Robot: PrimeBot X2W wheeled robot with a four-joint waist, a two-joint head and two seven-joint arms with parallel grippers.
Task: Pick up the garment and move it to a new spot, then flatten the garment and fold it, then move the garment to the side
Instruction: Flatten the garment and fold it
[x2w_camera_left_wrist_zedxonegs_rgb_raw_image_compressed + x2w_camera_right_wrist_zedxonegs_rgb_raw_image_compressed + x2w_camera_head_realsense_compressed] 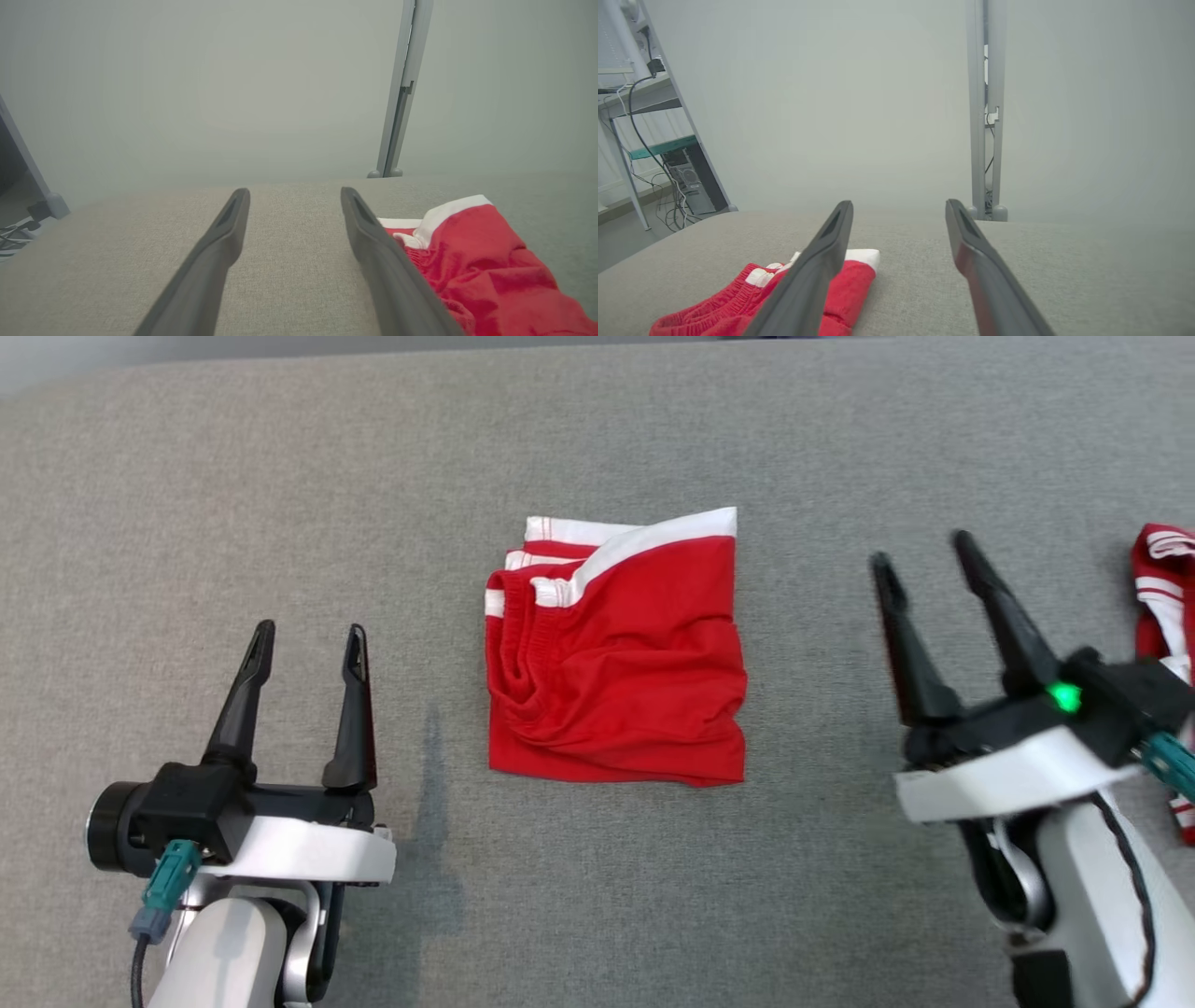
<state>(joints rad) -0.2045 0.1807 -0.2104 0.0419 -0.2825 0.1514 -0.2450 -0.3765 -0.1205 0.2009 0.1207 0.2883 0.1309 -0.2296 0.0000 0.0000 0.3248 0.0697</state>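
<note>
Left gripper [310, 633]: fingers spread wide, holding nothing, low at the near left of the grey fabric surface [280, 476]. Right gripper [922, 551]: also wide and holding nothing, at the near right, fingers leaning slightly leftward. Garment [625, 681]: red shorts with white trim, folded to a rough square, lying mid-surface between the two grippers and apart from both. Second red-and-white cloth [1162, 597] at the right edge, partly behind the right arm. Room: pale wall, grey upright post [983, 116] beyond the far edge, shelving with cables [654, 140] off to one side.
</note>
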